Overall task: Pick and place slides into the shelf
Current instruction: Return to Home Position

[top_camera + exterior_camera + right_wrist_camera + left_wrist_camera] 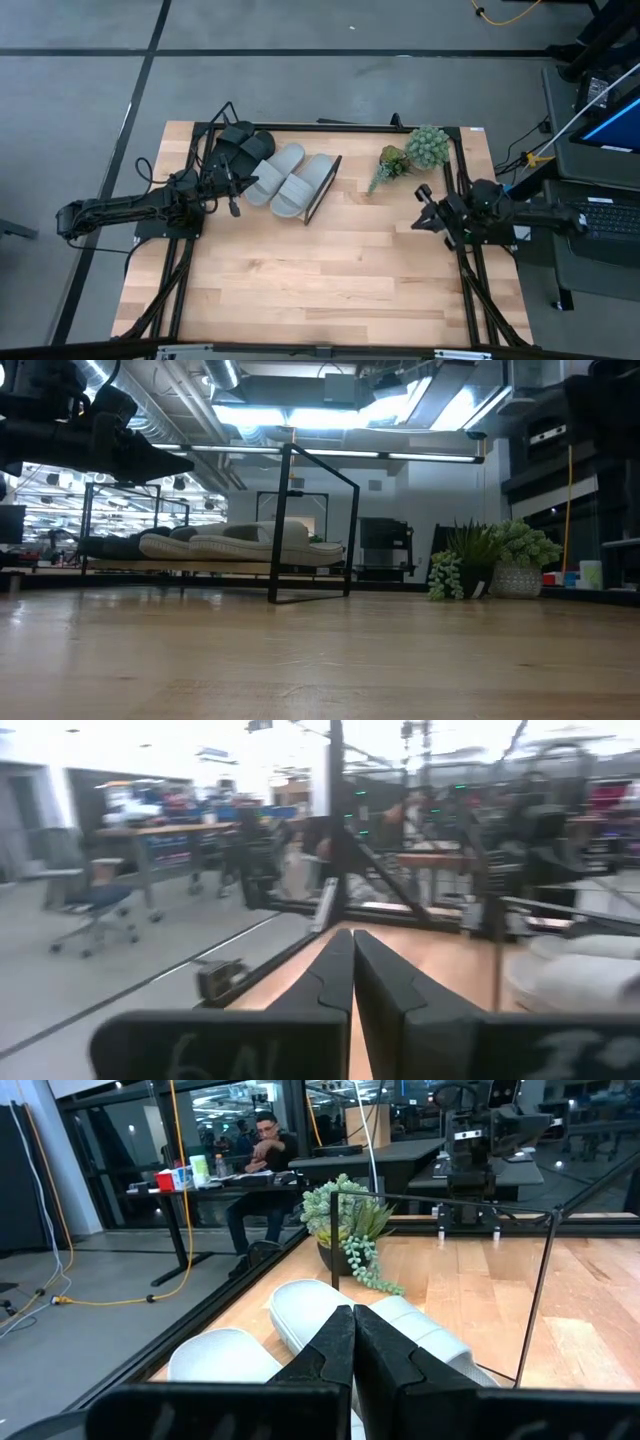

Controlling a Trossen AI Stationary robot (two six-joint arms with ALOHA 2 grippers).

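Two black slides and two light grey slides lie side by side, soles down, on the shelf at the table's far left. In the low view the slides rest on the shelf's plank inside its black wire frame. My left gripper hovers shut just beside the shelf's near left side, and its wrist view shows the shut fingers over the grey slides. My right gripper is shut near the table's right edge, pointing toward the shelf, and touches nothing.
Two small potted plants stand at the far right of the table. Black frame bars run along the table's left and right sides. A person sits at a desk beyond the table. Bare wood fills the near half.
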